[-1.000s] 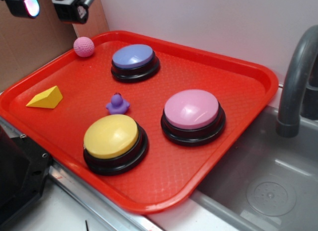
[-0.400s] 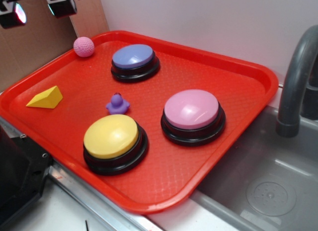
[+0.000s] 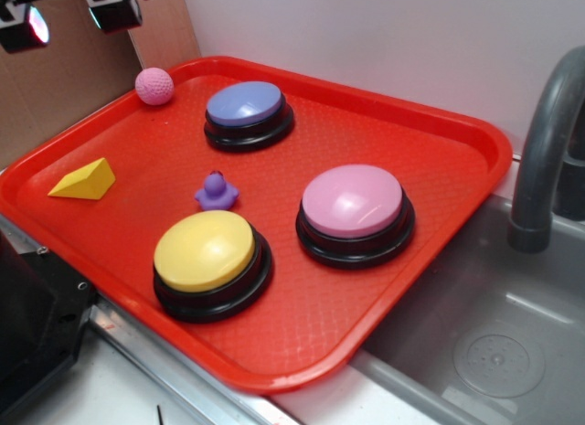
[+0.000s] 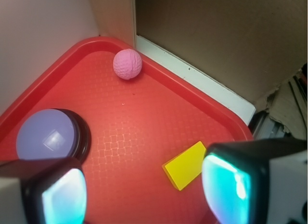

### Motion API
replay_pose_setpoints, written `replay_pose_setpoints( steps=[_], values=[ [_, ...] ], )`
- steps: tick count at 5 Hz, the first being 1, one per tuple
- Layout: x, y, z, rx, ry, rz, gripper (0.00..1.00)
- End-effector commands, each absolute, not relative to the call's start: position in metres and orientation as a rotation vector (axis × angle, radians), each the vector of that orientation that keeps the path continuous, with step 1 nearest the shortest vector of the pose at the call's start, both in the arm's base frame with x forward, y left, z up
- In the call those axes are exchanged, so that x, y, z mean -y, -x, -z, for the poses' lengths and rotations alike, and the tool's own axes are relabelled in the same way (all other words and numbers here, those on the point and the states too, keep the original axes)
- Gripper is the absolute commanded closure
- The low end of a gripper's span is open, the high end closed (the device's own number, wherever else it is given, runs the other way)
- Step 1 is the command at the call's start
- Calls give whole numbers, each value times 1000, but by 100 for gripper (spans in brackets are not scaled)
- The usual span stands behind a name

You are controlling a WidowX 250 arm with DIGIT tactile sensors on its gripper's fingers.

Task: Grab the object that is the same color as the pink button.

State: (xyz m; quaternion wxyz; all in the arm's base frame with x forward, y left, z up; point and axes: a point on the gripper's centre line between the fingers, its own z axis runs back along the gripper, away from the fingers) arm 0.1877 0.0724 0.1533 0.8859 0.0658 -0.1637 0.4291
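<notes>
One pink ball [image 3: 154,86], pink button [image 3: 355,202], no legible writing

A: What does the gripper [image 4: 144,195] look like?

B: From the wrist view, 2 blocky fingers [image 4: 55,192], black-edged with pale grey outer sides, each with a glossy pad face glowing cyan-white.

A: And from the exterior view?

B: Only 2 black finger ends [image 3: 114,12] at the top left; one pad shows a pink-and-cyan sheen.

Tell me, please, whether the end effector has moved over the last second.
Yes. The end effector has shifted left, away from the pink ball, which has stayed put at the tray's corner.
</notes>
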Motion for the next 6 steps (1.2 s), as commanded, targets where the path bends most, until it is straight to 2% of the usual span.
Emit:
replay_pose_setpoints(
  steps=[1,2,3,4,5,6],
  values=[
    [-104,-191,-130,381,-129,-964,0],
    [-109,-202,-113,365,-109,-986,0],
    [-108,-209,-105,407,-102,-1076,0],
    [-107,-192,-110,466,-130,-1148,0],
    [-154,-242,-87,471,-127,-1158,0],
    [-162,-261,-84,457,-128,-1124,0]
  ],
)
